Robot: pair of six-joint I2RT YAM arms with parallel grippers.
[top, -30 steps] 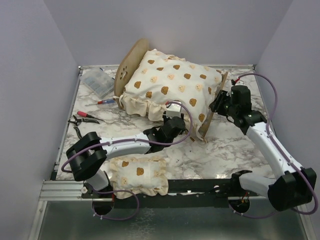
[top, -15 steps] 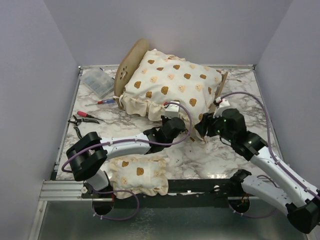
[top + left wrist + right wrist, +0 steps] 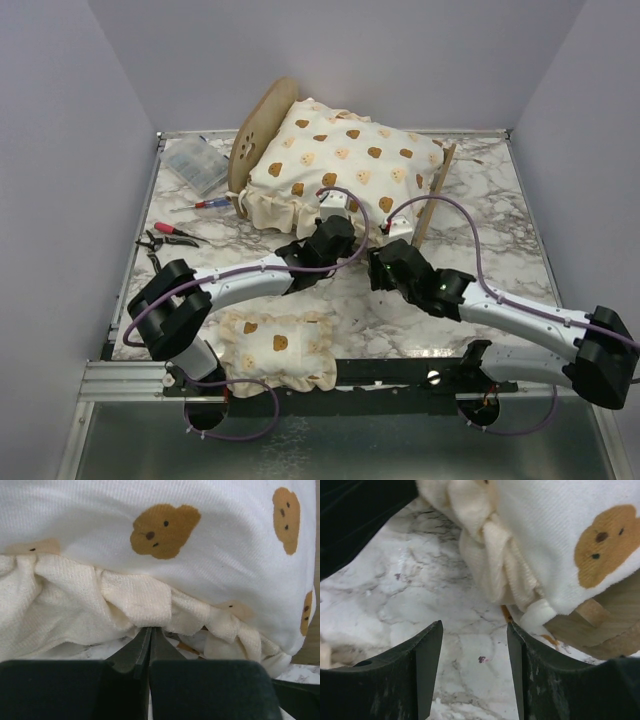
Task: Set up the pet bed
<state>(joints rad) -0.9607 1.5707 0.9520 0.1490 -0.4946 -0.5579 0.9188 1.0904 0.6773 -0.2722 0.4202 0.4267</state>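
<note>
Shows left hand (image 3: pixel 150 631) closed tight, tips at the ruffle (image 3: pixel 75 610) of the bear-print cushion (image 3: pixel 345 160), right hand (image 3: pixel 474 629) parted and empty above the marble worktop (image 3: pixel 490 255), and plywood pet bed (image 3: pixel 260 125) under that cushion, far-centre.

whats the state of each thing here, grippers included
pet bed, upright, under the cushion
cushion, lying on the bed, ruffle overhanging the near side
small pillow, lying flat, off the bed
left gripper, shut at the cushion's ruffle
right gripper, open, empty
</note>
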